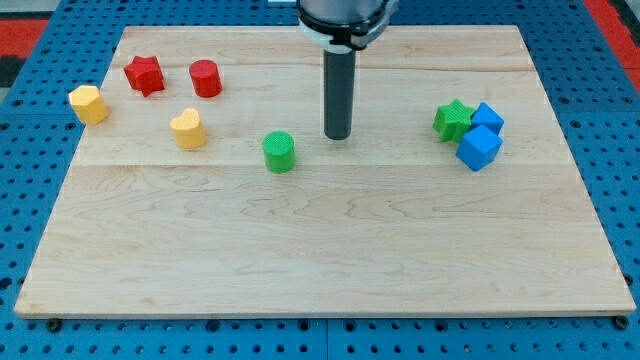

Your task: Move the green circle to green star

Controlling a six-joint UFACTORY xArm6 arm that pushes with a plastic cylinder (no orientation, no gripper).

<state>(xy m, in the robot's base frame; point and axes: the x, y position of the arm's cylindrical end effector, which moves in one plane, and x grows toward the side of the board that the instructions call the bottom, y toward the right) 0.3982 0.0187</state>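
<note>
The green circle (279,151), a short cylinder, stands left of the board's middle. The green star (453,119) lies at the view's right, touching two blue blocks. My tip (338,136) rests on the board just right of and slightly above the green circle, a small gap apart from it. The green star is far to the right of my tip.
A blue block (488,117) and a blue cube (479,147) sit against the green star's right side. A red star (144,74), a red cylinder (205,78), a yellow hexagon (88,104) and a yellow heart (187,128) lie at the upper left. The wooden board (320,260) rests on a blue pegboard.
</note>
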